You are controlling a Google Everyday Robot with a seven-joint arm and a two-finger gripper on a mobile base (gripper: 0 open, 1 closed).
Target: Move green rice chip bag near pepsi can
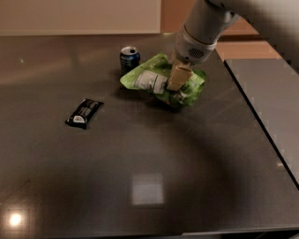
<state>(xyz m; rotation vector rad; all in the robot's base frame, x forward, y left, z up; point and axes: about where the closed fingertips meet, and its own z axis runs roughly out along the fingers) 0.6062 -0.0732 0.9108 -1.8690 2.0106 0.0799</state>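
Gripper [176,89] opening at green rice chip bag [145,80] (edge beside pepsi can [129,59])

The place looked like an office break room or kitchenette, though nothing settled which. The main sign was a broad, dark, polished counter [93,186] that mirrored ceiling lights as a pale square [148,189] and a bright spot [15,219]. A second dark slab [275,102] butted against it on the right, with a seam between them. Behind ran a plain pale wall [79,16] and an orange-brown panel [174,14]. Snack goods lay about: a pepsi can [129,58], a black wrapper [84,113] and a green rice chip bag [149,79]. The robot's gripper [176,86] was opening at that bag, just right of the can.
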